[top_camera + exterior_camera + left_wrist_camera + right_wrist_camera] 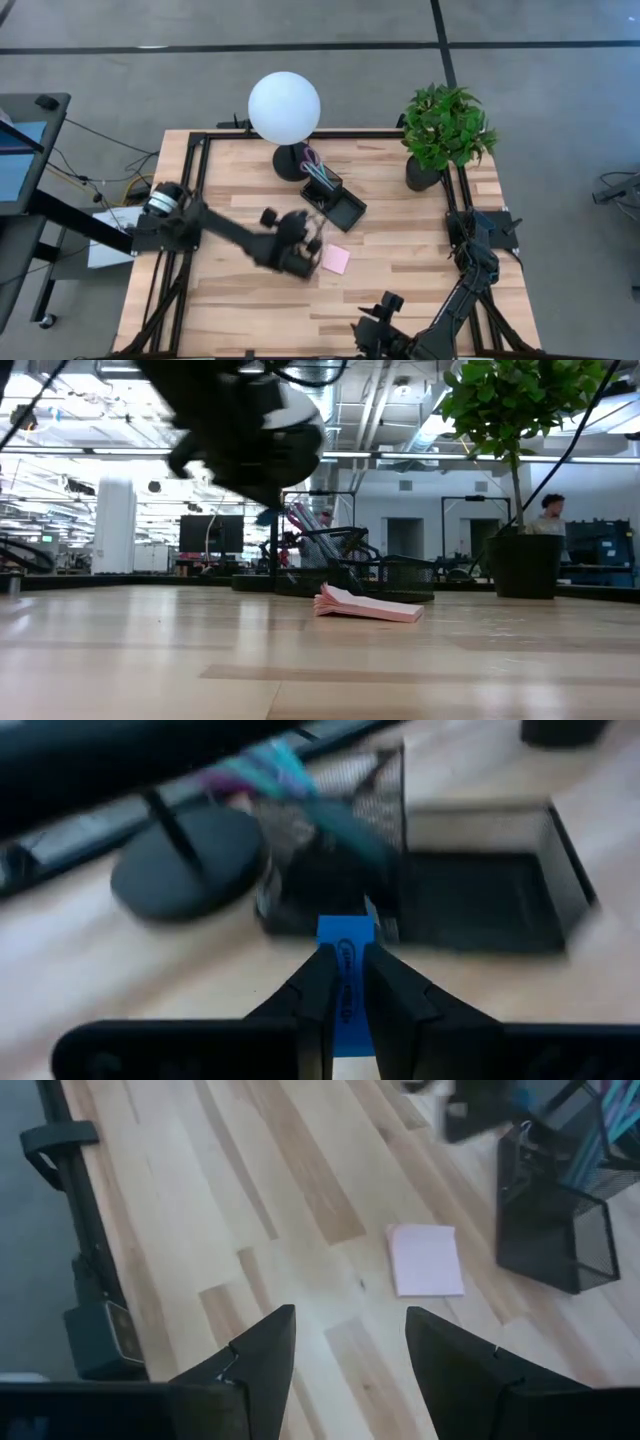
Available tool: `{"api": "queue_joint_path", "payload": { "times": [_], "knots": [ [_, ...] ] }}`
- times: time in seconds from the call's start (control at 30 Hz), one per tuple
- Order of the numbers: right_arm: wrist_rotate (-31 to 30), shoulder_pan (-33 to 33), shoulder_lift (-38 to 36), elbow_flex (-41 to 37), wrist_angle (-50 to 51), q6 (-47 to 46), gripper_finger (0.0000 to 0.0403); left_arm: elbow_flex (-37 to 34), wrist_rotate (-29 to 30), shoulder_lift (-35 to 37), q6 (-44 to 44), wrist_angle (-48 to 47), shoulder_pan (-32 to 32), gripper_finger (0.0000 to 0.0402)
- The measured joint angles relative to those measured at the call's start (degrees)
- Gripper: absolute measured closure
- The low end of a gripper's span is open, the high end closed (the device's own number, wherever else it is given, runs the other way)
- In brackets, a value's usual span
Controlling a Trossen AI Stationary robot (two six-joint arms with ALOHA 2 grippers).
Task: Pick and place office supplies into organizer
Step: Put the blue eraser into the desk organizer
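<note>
The left gripper point(345, 982) hangs above the table point(230, 300) near the middle, its fingers closed on a small blue block point(345, 948) that sticks out past the tips. From its wrist view it points straight at the organizer point(335, 197), which sits just in front of the round lamp base point(188, 870) near the far edge.

The tall cup section of the organizer already holds a bundle of pens point(270, 775), teal ones leaning out of the top, so that part of the job looks done. The scissors are in there too, purple handles up. The lower tray section point(480, 900) looks bare from here.

The pink sticky-note pad point(336, 260) still lies flat on the wood, just beside the left gripper and a little in front of the organizer, untouched. I see no clip anywhere on the table.

The right gripper point(345, 1342) waits near the front right of the table, fingers about half open with nothing between them, looking over at the pad.

So I judge the task well past halfway: pens in, block on its way, and the pad at least left to go in
</note>
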State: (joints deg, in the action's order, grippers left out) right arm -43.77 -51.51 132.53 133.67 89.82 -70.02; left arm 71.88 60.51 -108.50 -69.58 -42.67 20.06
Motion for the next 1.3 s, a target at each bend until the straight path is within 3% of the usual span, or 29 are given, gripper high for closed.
{"api": "queue_joint_path", "payload": {
  "times": [0.13, 0.23, 0.67, 0.8, 0.97, 1.07, 1.3],
  "knots": [
    [0.0, 0.3, 0.0, 0.0, 0.2, 0.0, 0.0216, 1.3, -2.3, 0.1, 14.1, 8.5, -6.8, 0.0370],
    [0.0, 0.3, 0.0, 0.0, 0.2, 0.0, 0.0217, 1.1, -3.8, -0.3, 19.9, 13.7, -10.0, 0.0370],
    [0.1, 0.0, 0.0, 0.0, 0.2, -0.9, 0.0216, 1.0, 0.0, -3.8, 24.5, 18.9, -13.8, 0.0400],
    [0.2, -0.2, -0.1, 0.0, 0.0, -1.3, 0.0218, 1.1, -3.3, -4.1, 26.8, 18.2, -13.9, 0.0399],
    [0.3, -0.9, -0.1, 0.0, 0.2, -3.4, 0.0216, 1.0, -7.4, -4.2, 25.6, 11.2, -12.1, 0.0400],
    [0.2, -1.5, -0.1, 0.0, 0.1, -3.6, 0.0216, 1.0, -8.8, -4.2, 29.9, 6.4, -11.7, 0.0395],
    [0.1, -1.8, -0.1, 0.0, -0.1, -4.4, 0.0218, 1.0, -18.2, -4.2, 36.0, 3.6, -15.2, 0.0348]
  ]
}}
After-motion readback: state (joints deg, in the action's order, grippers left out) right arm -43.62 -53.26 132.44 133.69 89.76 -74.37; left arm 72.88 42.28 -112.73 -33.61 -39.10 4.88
